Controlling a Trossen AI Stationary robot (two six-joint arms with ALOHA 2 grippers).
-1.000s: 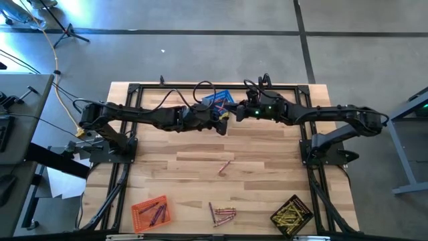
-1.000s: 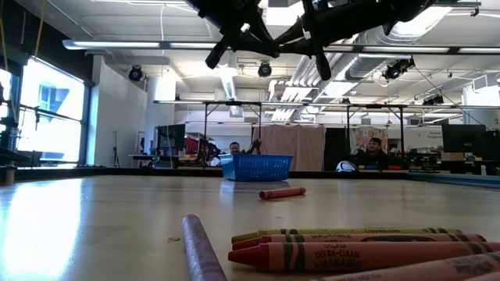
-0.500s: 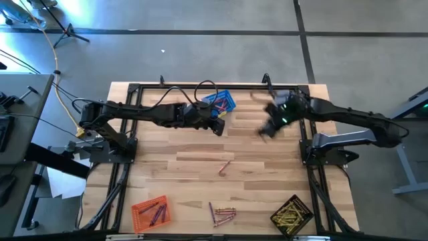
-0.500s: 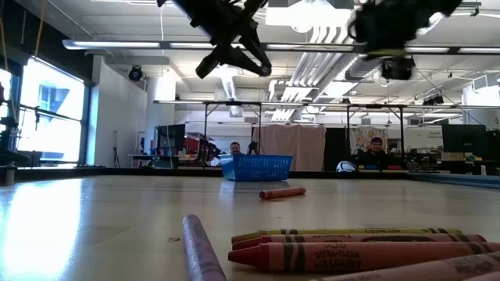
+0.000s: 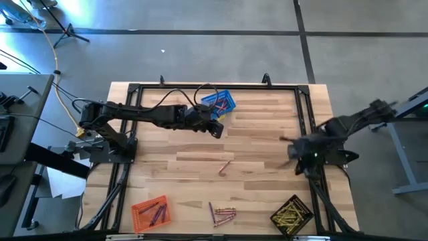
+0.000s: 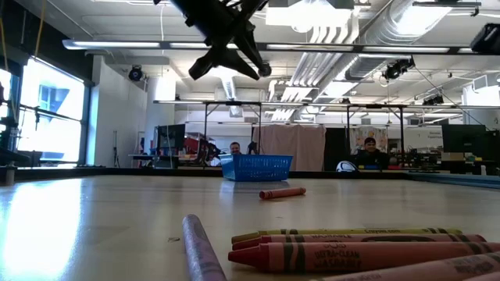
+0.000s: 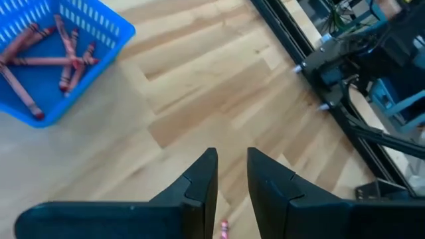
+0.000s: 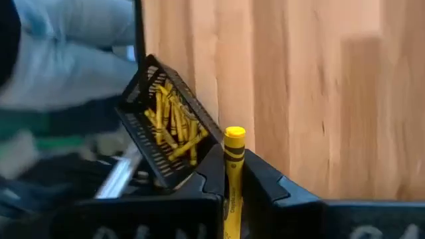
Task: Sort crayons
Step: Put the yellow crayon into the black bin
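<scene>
High view: two arms work over a wooden table (image 5: 267, 144) that carries three mesh baskets. Left gripper (image 5: 218, 129) hangs just beside the blue basket (image 5: 219, 102) at the far edge; in the left wrist view its fingers (image 7: 201, 182) stand a little apart with nothing between them. That view shows several red crayons (image 7: 46, 61) lying crossed in the blue basket; an exact count cannot be made. Right gripper (image 5: 294, 150) is at the right side of the table, blurred. Right wrist view: its fingers are clamped on one yellow crayon (image 8: 232, 178), held upright between them. Beyond it sits the black basket (image 8: 163, 136), tilted in this view and filled with many yellow crayons. Black basket in the high view (image 5: 291, 215) lies at the near right corner. Orange basket (image 5: 150, 211), near left, holds a few purple crayons. One crayon lies loose at mid-table. A cluster of roughly five or six loose crayons (image 5: 223, 214) lies at the near edge.
</scene>
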